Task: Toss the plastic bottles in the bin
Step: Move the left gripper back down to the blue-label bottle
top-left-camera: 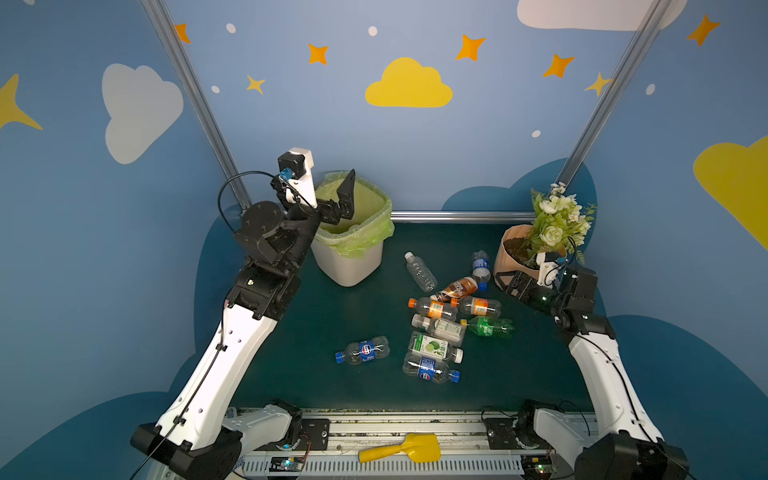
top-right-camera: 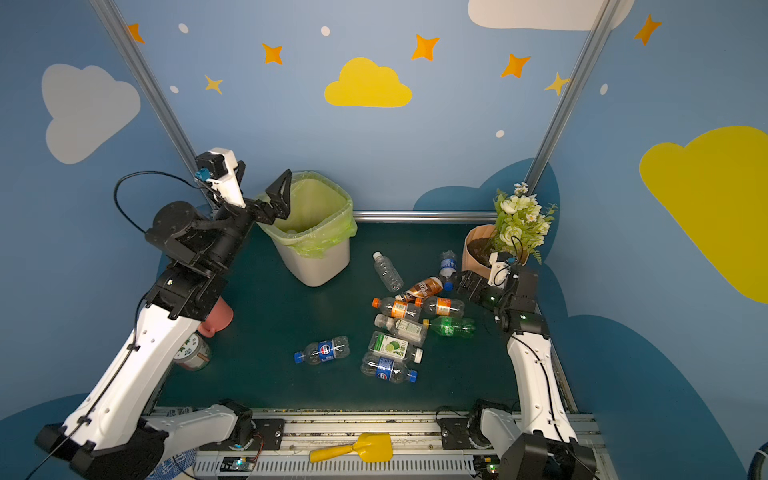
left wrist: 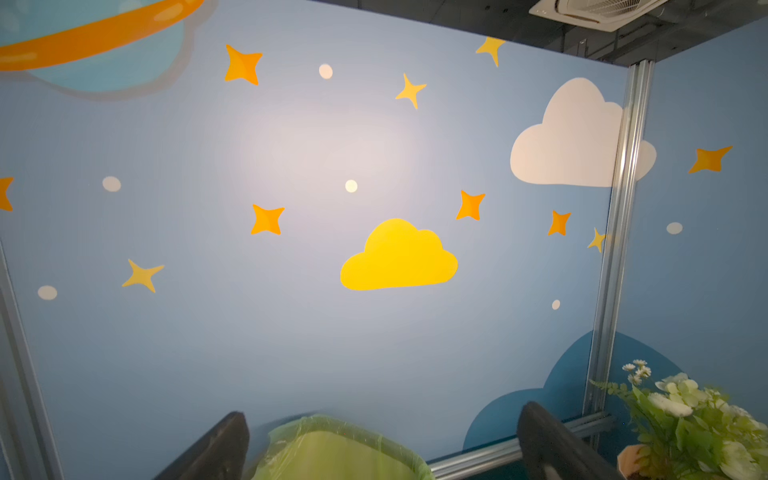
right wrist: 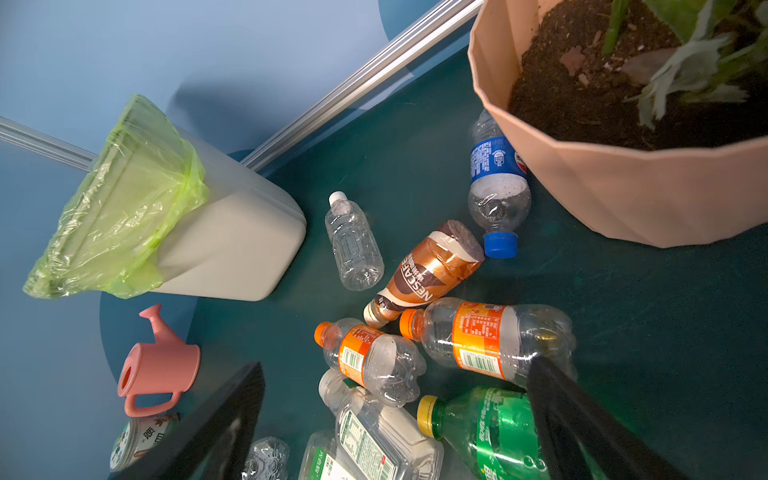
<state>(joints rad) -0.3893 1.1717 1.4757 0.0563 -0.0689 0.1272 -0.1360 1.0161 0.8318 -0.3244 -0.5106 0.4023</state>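
The left gripper (top-right-camera: 265,168) is held up high in front of the bin (top-left-camera: 349,266), pointing at the back wall, its jaws standing wide apart and gripping nothing; in the left wrist view only the bin's yellow-green liner is showing between the two fingers (left wrist: 224,444). The right gripper (right wrist: 397,363) is hovering well apart from the bin, low over the plastic bottles (top-left-camera: 436,309), its jaws likewise spread and not grasping anything.

The bin is standing upright at the back of the green table (top-left-camera: 519,374), just in front of the left arm's wrist. The bottles are lying on their sides in a loose cluster on the table, away from the bin on the right arm's side. A clear white-capped bottle (top-left-camera: 420,272) is lying nearest the bin. Beyond it from the bin, a brown coffee bottle (top-left-camera: 455,289), two orange-capped bottles and a green bottle (top-left-camera: 490,326) are lying close together. A blue-labelled bottle (top-left-camera: 363,350) is lying alone, in front of the bin and apart from the cluster. Farthest from the bin, a tan flowerpot (top-left-camera: 509,253) is standing just behind the right gripper. A pink watering can (right wrist: 162,365) is sitting near the bin, on its other side.
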